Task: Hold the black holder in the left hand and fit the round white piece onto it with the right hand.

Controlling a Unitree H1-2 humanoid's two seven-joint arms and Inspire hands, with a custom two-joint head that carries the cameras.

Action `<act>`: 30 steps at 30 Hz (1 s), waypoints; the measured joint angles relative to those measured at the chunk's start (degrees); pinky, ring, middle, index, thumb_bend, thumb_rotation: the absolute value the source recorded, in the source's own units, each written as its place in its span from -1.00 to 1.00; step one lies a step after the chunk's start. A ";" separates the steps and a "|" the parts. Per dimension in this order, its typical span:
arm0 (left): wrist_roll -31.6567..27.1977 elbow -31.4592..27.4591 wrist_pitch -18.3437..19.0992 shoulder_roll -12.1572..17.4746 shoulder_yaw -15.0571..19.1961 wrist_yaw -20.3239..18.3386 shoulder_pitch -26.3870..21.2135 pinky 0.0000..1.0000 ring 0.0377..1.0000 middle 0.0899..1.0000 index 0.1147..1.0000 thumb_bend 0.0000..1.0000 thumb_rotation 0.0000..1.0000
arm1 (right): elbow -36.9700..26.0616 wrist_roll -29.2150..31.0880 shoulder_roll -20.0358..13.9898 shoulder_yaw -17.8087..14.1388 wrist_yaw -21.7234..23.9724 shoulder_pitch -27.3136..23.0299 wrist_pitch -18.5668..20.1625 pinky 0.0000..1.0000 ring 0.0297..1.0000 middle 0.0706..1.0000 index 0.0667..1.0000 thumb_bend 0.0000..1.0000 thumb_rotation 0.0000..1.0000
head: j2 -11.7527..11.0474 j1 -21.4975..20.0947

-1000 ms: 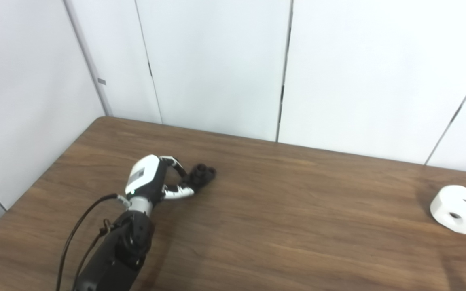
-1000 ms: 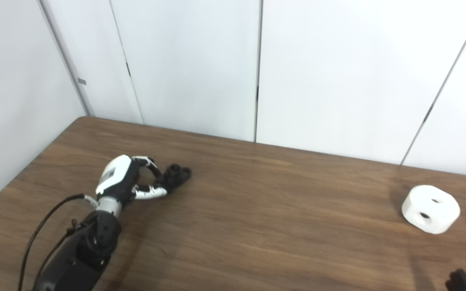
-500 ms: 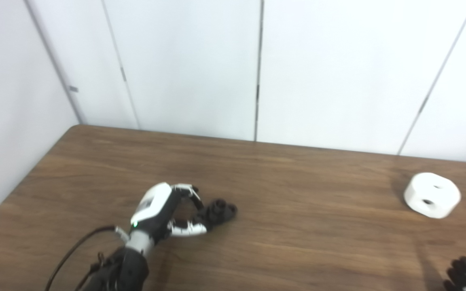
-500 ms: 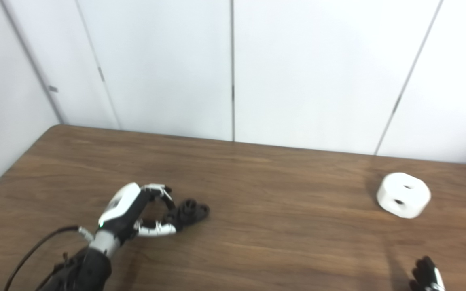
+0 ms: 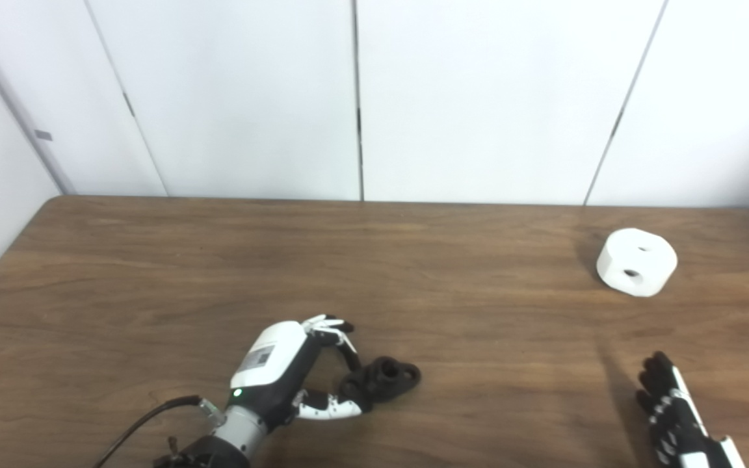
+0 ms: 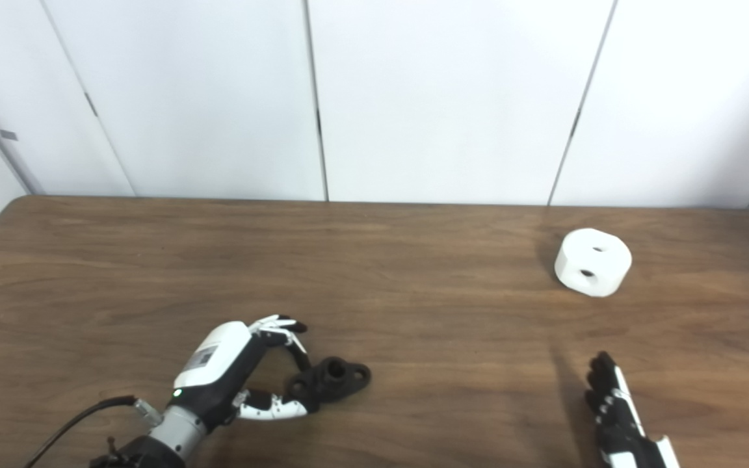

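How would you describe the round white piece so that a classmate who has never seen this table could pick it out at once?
Start at the brown wooden table and look to its far right part, near the white wall panels. There the round white piece sits alone, beyond the open right hand. It is a chunky white puck with two small dark holes, unlike the black holder at the left hand.

black holder [image 5: 382, 379]: one, near left of the table
round white piece [image 5: 636, 262]: one, far right
hands: two, left hand [image 5: 281, 372] near left, right hand [image 5: 673, 413] near right
table [image 5: 153, 273]: one
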 measured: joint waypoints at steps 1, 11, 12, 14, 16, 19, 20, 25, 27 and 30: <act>0.11 -0.10 -0.35 -0.16 -0.68 -0.02 0.22 0.59 0.82 0.63 -0.15 0.02 -0.90 | -0.23 -0.10 0.15 0.08 -0.12 0.05 0.34 1.00 1.00 1.00 1.00 0.26 0.92 | 0.00 0.00; 0.92 -0.32 -4.37 -1.45 -3.45 -0.36 2.86 0.66 0.81 0.63 -0.15 0.02 -0.90 | -2.41 0.18 0.68 0.83 -0.53 0.59 3.39 1.00 1.00 1.00 1.00 0.25 0.89 | 2.47 -1.59; 1.17 -0.33 -4.37 -1.44 -3.40 -0.48 2.93 0.65 0.81 0.63 -0.15 0.02 -0.90 | -2.51 0.26 0.68 0.84 -0.52 0.65 3.46 1.00 1.00 1.00 1.00 0.25 0.89 | 2.47 -1.59; 1.88 -0.33 -4.52 -1.44 -3.11 -0.45 3.15 0.68 0.78 0.60 -0.15 0.03 -0.90 | -2.97 0.29 0.66 0.82 -0.52 0.88 3.78 1.00 1.00 1.00 1.00 0.26 0.91 | 2.90 -1.67; 3.00 -0.32 -4.76 -1.43 -2.97 -0.36 3.35 0.68 0.77 0.59 -0.15 0.03 -0.90 | -3.09 0.29 0.59 0.80 -0.51 0.96 3.86 1.00 1.00 1.00 1.00 0.28 0.90 | 3.25 -2.02; 6.25 -0.01 -6.06 -1.22 -2.85 0.34 3.75 0.69 0.73 0.56 -0.15 0.03 -0.91 | -3.31 0.30 0.38 0.71 -0.50 0.92 4.39 1.00 1.00 1.00 1.00 0.29 0.92 | 3.52 -1.94; 8.05 0.39 -6.80 -0.96 -2.87 0.92 3.93 0.69 0.71 0.56 -0.15 0.03 -0.91 | -3.31 0.30 0.26 0.69 -0.49 0.90 4.40 1.00 1.00 1.00 1.00 0.29 0.92 | 3.43 -1.85; 15.09 1.51 -7.58 -0.33 -2.74 2.77 4.78 0.73 0.70 0.52 -0.15 0.03 -0.91 | -3.24 0.36 -0.14 0.41 -0.49 0.49 4.40 1.00 1.00 1.00 1.00 0.27 0.92 | 3.26 -1.94; 15.87 1.99 -8.28 -0.37 -2.47 3.43 4.89 0.72 0.69 0.52 -0.15 0.03 -0.90 | -3.18 0.39 -0.14 0.42 -0.48 0.32 4.40 1.00 1.00 1.00 1.00 0.26 0.93 | 3.17 -2.37; 17.04 2.53 -8.77 -0.49 -2.13 4.26 5.02 0.73 0.69 0.52 -0.15 0.04 -0.90 | -2.59 0.38 -0.27 0.41 -0.47 -0.13 4.31 1.00 1.00 1.00 1.00 0.23 0.94 | 2.82 -2.82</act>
